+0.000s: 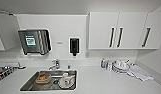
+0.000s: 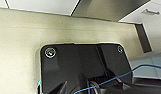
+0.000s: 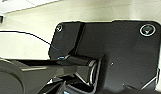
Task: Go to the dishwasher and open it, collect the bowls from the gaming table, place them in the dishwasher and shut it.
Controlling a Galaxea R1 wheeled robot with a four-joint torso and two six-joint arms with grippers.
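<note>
Sink [image 1: 31, 83] holds dirty dishes, tap [image 1: 54, 65] behind | stacked plates [image 1: 120, 67] on counter [image 1: 101, 82] under white cabinets [image 1: 121, 30] | both pincers' grip: cannot tell

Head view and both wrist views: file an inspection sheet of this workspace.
Surface: white counter with a steel sink set in it.
Job's things: nothing seen.
Clutter: dishes in the sink; stacked plates, a small bottle and a cloth on the counter.
Claws: cannot tell.
Cables: thin blue wire at the left wrist.
Surroundings: white wall cabinets, towel dispenser, soap dispenser, tap.
</note>
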